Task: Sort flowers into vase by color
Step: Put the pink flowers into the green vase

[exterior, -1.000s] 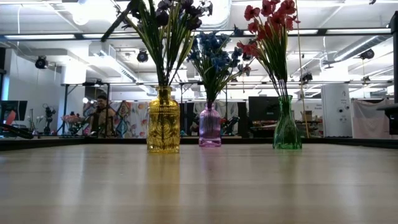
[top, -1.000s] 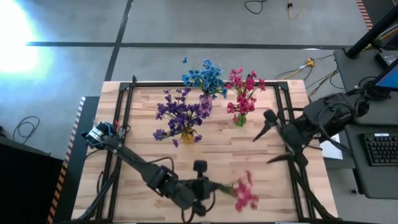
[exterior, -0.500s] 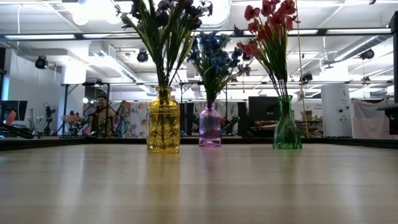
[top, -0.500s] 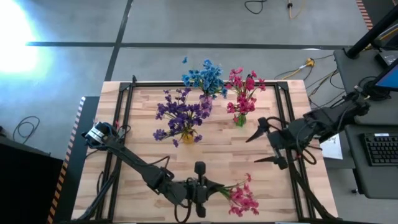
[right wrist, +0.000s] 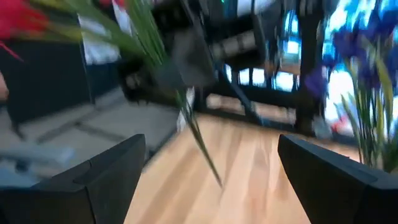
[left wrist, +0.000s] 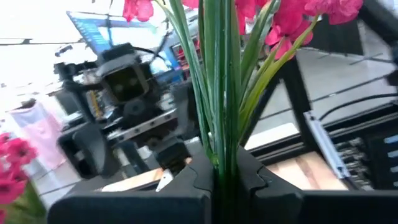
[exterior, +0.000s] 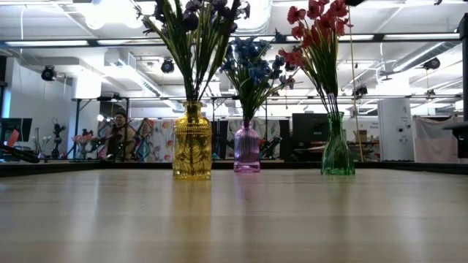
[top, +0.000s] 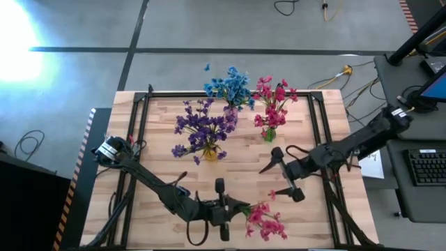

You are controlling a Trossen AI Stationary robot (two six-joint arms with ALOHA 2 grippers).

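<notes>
Pink sprig blooms cut off, stem ends hidden (perhaps clamped)

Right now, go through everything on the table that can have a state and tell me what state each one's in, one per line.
Left claw: shut on the red-pink sprig's stems, near the table's front edge.
Right claw: open, empty, just beyond the held blooms.
Red-pink sprig: held, blooms pointing toward the right arm.
Yellow vase: upright, holding purple flowers.
Purple vase: upright, holding blue flowers.
Green vase: upright, holding red-pink flowers.
</notes>
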